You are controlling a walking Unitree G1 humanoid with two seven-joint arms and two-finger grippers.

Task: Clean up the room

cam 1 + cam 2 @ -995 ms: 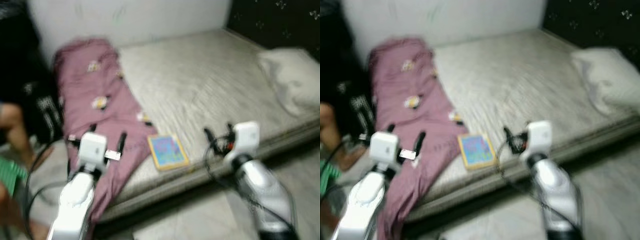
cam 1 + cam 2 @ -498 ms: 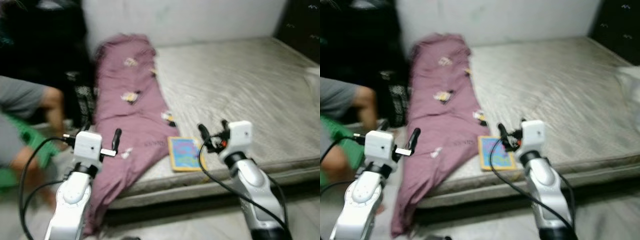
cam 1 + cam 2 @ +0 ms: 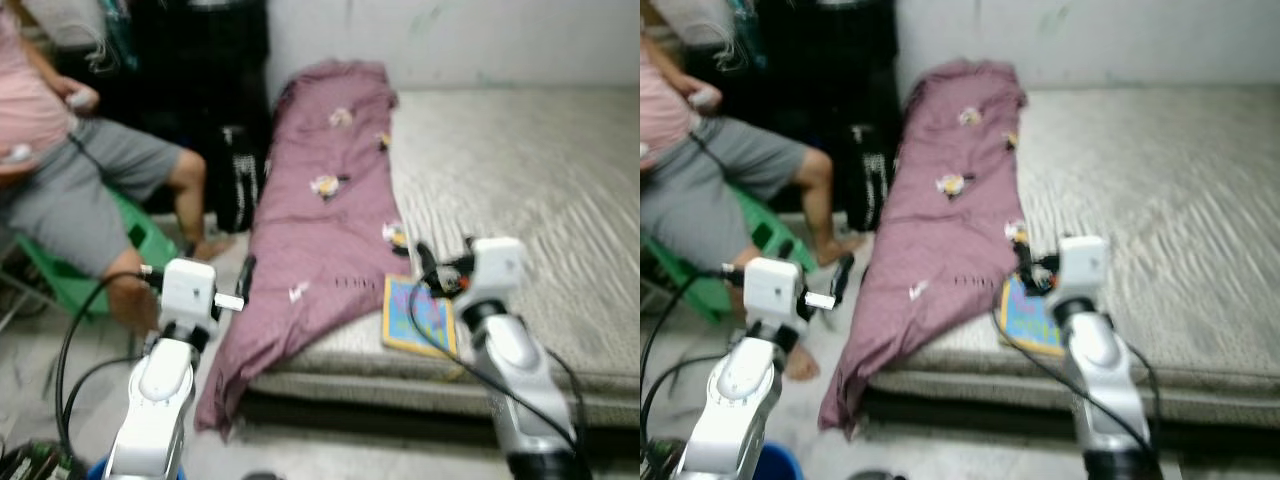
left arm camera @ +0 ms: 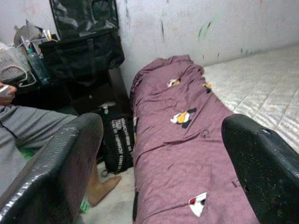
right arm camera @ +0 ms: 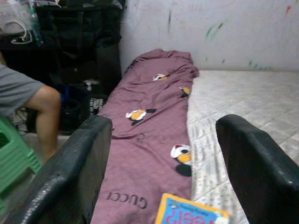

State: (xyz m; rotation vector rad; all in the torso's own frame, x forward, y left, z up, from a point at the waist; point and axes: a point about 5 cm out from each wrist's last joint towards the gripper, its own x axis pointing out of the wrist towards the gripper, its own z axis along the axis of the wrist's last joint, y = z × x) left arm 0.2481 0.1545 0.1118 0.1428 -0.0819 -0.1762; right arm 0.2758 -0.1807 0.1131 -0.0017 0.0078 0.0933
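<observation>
Both grippers, left gripper (image 3: 240,290) and right gripper (image 3: 432,268), spread wide and empty, raised facing the bed's (image 3: 560,200) left side where the purple blanket (image 3: 330,220) drapes off the edge and the book (image 3: 418,318) sits at the near edge, likely lining up a pick.

The purple blanket (image 5: 140,135) on the bed carries the word "GUCCI" in dark capitals near its lower end, seen upside down from the right wrist camera. The colourful book (image 5: 189,212) lying just beside it shows large pink letters ending in "eels" on its cover. White lettering on the black bag (image 4: 119,144) by the wall is too blurred to read.
</observation>
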